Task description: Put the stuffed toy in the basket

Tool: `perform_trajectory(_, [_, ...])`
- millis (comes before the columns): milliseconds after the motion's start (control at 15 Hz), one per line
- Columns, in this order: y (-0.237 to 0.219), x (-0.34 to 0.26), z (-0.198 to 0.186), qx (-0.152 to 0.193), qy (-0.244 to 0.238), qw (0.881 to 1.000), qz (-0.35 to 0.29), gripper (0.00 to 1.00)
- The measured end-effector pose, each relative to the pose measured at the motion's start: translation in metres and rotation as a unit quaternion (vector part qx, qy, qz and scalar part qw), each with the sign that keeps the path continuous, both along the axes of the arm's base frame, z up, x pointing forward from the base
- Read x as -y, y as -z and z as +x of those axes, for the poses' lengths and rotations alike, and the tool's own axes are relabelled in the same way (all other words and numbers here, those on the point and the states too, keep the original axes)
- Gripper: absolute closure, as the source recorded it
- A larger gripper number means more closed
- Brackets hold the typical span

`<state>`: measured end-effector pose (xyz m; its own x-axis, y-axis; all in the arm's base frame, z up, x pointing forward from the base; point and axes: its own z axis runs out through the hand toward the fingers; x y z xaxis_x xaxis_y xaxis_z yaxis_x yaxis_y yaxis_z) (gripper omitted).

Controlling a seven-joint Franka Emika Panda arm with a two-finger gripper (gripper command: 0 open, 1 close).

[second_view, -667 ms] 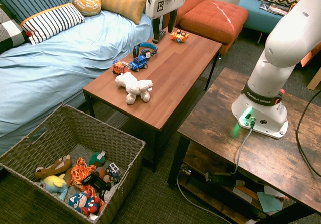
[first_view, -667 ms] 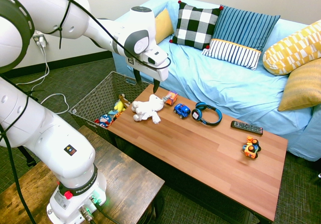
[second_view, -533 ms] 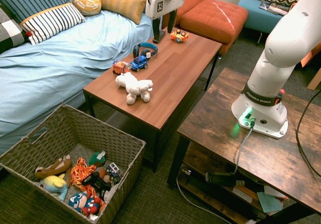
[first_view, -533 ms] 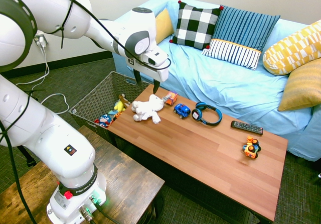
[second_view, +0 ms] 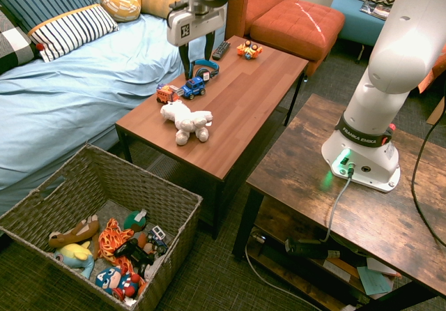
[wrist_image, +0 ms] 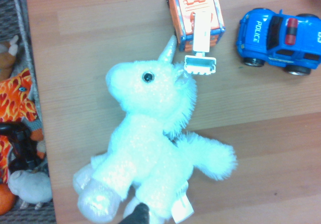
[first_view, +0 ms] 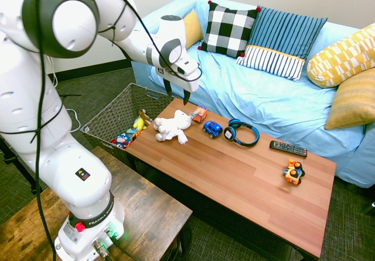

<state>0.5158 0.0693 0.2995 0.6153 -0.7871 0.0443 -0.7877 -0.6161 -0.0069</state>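
The basket point(second_view: 97, 185) sits on the floor, holding other toys. The stuffed toy point(second_view: 187, 121) lies on the worktop point(second_view: 237, 109). Above, the gripper point(second_view: 196, 65) hangs with jaws parted, empty. Descending off-centre risks nudging the orange truck point(wrist_image: 194, 20).

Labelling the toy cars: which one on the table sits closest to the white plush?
The orange truck: its white scoop nearly touches the unicorn plush at the head. The blue police car lies just past it; the orange-yellow vehicle sits at the table's far end.
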Motion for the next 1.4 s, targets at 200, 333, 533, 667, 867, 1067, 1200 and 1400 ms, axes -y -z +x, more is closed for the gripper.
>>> perform_trajectory(200, [0.050,-0.035,0.020,-0.011,0.009,1.000,0.002,0.00])
perform_trajectory(333, [0.080,-0.045,0.031,-0.019,0.024,1.000,-0.002,0.00])
perform_trajectory(533, [0.125,-0.037,0.049,-0.038,0.046,0.998,-0.010,0.00])
perform_trajectory(667, [0.148,-0.031,0.059,-0.049,0.061,0.997,-0.010,0.00])
perform_trajectory(867, [0.171,-0.031,0.067,-0.060,0.076,0.995,-0.001,0.00])
perform_trajectory(1067, [0.191,-0.029,0.071,-0.070,0.082,0.994,0.001,1.00])
perform_trajectory(1200, [0.202,-0.029,0.071,-0.076,0.082,0.994,0.002,1.00])
perform_trajectory(1400, [0.210,-0.028,0.071,-0.081,0.082,0.993,0.006,1.00])
